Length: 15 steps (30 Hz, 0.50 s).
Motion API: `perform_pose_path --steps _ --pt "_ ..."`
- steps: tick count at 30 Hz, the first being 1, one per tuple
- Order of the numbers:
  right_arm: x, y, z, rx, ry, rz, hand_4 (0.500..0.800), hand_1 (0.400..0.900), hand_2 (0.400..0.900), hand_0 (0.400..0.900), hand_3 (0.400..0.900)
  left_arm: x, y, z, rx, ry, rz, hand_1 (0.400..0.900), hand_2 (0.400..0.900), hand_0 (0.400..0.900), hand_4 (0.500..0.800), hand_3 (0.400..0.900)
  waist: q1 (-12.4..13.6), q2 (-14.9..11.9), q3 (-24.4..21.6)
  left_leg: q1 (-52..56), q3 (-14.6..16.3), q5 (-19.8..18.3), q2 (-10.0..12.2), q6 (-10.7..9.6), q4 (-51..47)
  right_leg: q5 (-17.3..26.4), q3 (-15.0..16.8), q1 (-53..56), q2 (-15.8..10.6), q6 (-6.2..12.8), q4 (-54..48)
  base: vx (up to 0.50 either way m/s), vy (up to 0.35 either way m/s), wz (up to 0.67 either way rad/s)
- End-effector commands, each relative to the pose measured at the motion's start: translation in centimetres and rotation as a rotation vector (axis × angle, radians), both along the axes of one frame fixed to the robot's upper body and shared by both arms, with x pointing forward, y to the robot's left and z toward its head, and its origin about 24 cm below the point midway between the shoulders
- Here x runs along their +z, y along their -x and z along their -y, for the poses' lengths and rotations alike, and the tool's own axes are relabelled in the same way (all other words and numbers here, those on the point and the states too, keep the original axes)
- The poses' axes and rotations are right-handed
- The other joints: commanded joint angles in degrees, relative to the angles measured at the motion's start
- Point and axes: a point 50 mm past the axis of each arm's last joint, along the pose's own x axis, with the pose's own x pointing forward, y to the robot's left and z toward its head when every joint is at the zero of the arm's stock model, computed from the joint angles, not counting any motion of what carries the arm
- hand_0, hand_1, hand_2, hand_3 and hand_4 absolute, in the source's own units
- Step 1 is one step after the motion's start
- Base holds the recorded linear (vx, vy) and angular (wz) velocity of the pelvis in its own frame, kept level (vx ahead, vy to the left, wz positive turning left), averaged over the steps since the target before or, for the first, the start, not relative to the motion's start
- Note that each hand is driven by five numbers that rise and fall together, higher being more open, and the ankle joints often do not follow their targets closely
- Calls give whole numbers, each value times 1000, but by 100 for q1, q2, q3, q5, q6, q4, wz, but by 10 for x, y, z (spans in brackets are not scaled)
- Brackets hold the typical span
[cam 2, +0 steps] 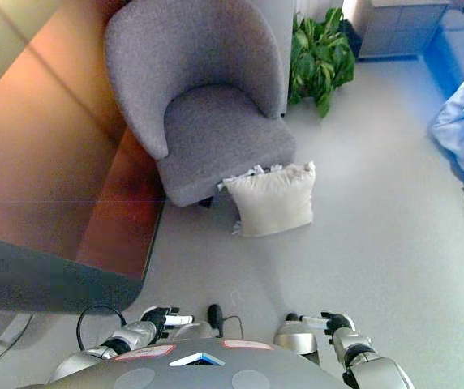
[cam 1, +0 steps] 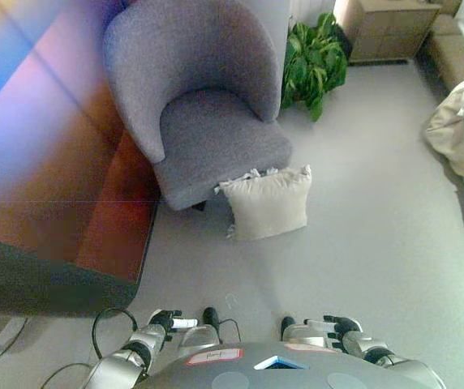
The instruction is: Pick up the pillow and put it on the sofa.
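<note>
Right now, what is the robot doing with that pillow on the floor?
Nothing yet. The pillow sits on the floor, leaning against the front of the grey chair, and nobody is touching it. The robot's left hand and right hand are both low down near its body, far from the pillow and holding nothing. A green plant stands to the right of the chair. The pillow has not been picked up.

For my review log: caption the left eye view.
Pillow on the floor against the grey sofa; both hands, left and right, low, away from it.
</note>
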Motion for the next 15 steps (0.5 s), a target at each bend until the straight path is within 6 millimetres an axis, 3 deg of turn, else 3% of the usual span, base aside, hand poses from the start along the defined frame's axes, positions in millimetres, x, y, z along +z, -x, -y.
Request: perform_pose_path --steps 1,4,6,10,15 --pt "4 -18 3 -9 35 24 800 900 900 900 900 -2 13 -5 24 -35 -95 900 900 900 800 900 -219 -389 295 152 253 -900 -103 336 1146 79 74 -645 42 -194 634 65 -103 -9" --pt "4 -11 10 -22 54 -5 800 900 900 900 900 -2 18 -9 64 -39 -115 900 900 900 800 900 -185 -425 388 -287 113 -727 -124 409 1902 32 207 -625 47 -266 713 176 -76 -32" --pt "5 -6 15 -25 63 -24 800 900 900 900 900 -4 28 -10 82 -36 -135 900 900 900 800 900 -52 -328 514 -655 138 -411 -116 331 1754 -130 308 -427 144 -250 748 314 21 -58" --pt "6 -2 23 -2 68 -44 800 900 900 900 900 -7 49 -7 123 -18 -186 900 900 900 800 900 326 -52 690 -1294 122 598 -64 34 559 -488 581 179 381 -215 703 470 109 -76" --pt "4 9 22 21 59 -66 800 900 900 900 900 -8 71 -8 149 -3 -243 900 900 900 800 900 649 -3 708 -1668 161 1037 109 -123 -233 -1217 882 883 386 -186 889 559 118 -65"
